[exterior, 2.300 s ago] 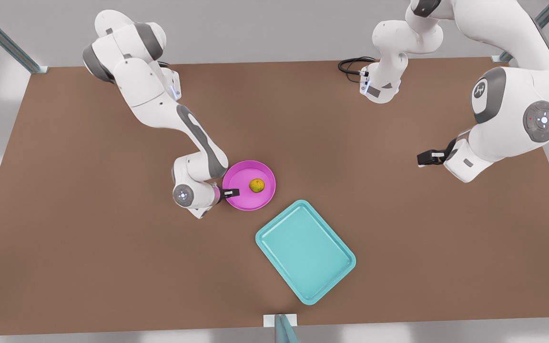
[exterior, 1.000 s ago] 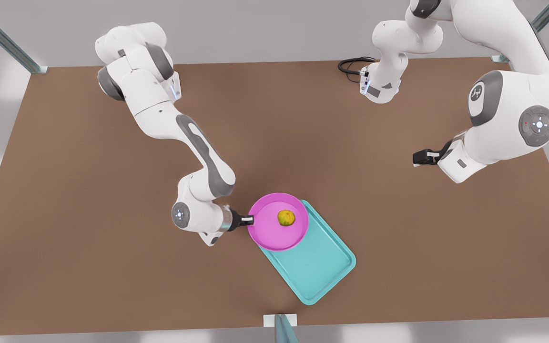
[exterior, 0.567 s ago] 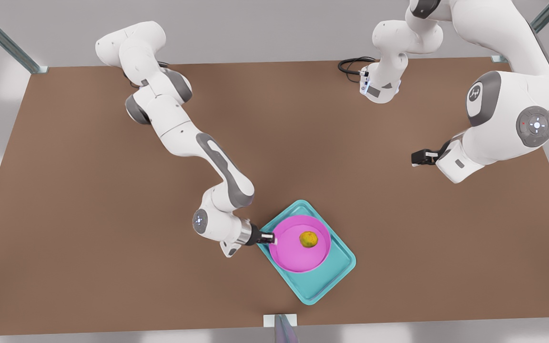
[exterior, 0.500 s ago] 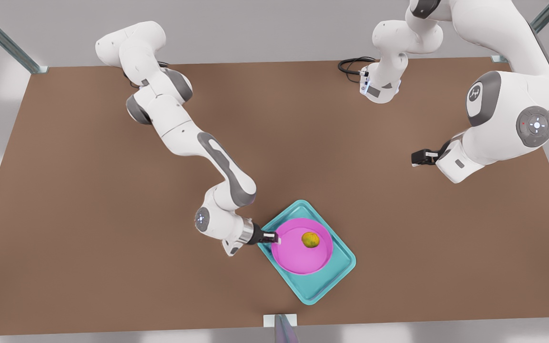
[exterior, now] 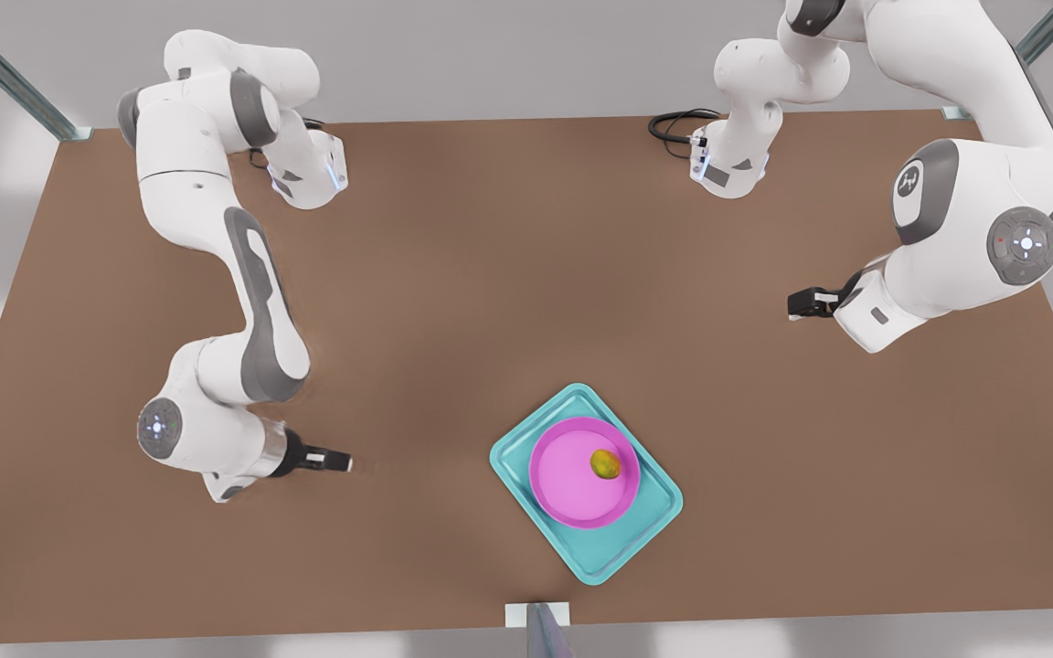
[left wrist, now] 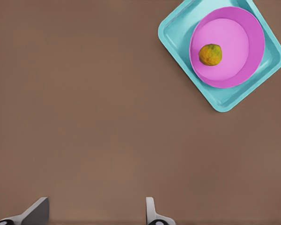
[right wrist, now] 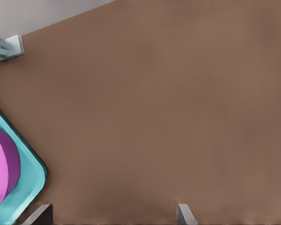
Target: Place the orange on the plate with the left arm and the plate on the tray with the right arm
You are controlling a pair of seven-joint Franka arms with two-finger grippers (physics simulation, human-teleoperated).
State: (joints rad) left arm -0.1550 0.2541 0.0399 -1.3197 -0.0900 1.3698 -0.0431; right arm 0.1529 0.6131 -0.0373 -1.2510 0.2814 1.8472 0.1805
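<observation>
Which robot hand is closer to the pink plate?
The right gripper is closer, off toward the front view's left of the plate. The left gripper waits farther away, up toward the front view's right. Both are open.

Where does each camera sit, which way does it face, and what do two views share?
Front view: overhead, facing down on the table, both arms, right pincer at its left, left pincer at its right.
Left wrist view: above the open left pincer, facing down on orange, plate, tray.
Right wrist view: above the open right pincer, facing table and tray corner.
All share tray and plate.
</observation>
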